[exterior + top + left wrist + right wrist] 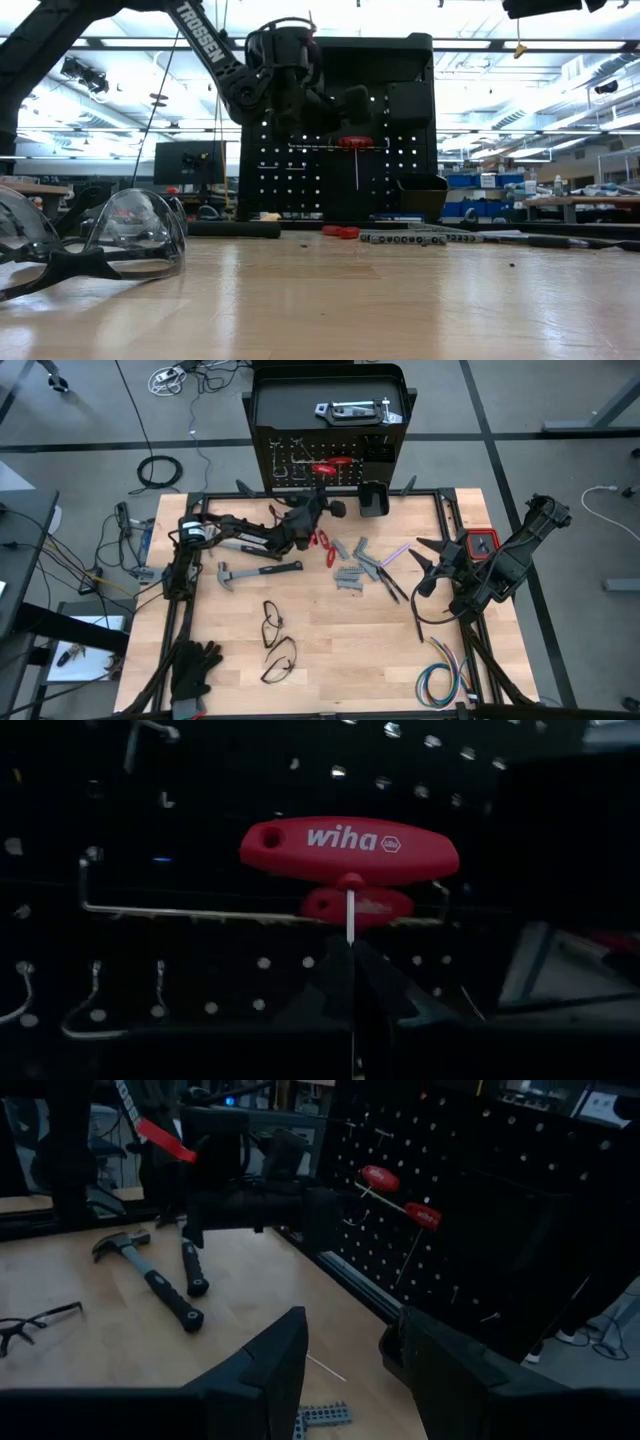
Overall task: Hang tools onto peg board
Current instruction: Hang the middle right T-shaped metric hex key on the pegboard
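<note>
Left gripper (350, 965) clamps a red-handled T-key's (348, 848) thin shaft at the peg board (330, 415); right gripper (345, 1365), fingers apart, waits at right.

Seen from above, the left gripper (318, 498) reaches to the foot of the peg board (330, 460) at the table's (330, 650) far edge, just below a red-handled tool (332, 467) on the board. A hammer (256, 572) lies beneath that arm. The right gripper (432, 565) hovers near grey metal pieces (352, 573). Black gloves (195, 667) lie at the near left corner.
</note>
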Robot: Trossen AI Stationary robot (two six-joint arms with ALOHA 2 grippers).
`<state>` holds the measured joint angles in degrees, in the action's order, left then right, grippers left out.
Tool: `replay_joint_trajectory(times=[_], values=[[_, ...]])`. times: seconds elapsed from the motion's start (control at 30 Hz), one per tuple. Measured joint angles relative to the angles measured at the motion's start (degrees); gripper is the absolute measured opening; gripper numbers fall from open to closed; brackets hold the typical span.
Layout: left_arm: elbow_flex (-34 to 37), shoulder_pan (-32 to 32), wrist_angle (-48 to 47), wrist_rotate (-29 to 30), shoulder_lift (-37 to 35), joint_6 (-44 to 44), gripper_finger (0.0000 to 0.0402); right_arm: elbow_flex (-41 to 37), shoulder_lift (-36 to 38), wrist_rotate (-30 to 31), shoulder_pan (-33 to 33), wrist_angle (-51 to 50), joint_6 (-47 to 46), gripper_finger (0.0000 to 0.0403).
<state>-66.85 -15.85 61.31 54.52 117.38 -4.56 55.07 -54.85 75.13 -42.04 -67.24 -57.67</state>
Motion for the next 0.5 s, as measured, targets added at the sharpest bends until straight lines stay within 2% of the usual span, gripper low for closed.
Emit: replay_joint_trajectory(times=[0.27, 0.5], values=[[0.0, -2.0, -1.1, -1.6, 0.0, -0.2, 0.0000, 0.0, 0.0, 0.4, 0.0, 0.0, 0.0, 0.0170], [-3.4, -5.0, -11.5, -3.6, 0.0, -2.1, 0.0000, 0.0, 0.0, 0.7, 0.0, 0.1, -0.2, 0.0170]])
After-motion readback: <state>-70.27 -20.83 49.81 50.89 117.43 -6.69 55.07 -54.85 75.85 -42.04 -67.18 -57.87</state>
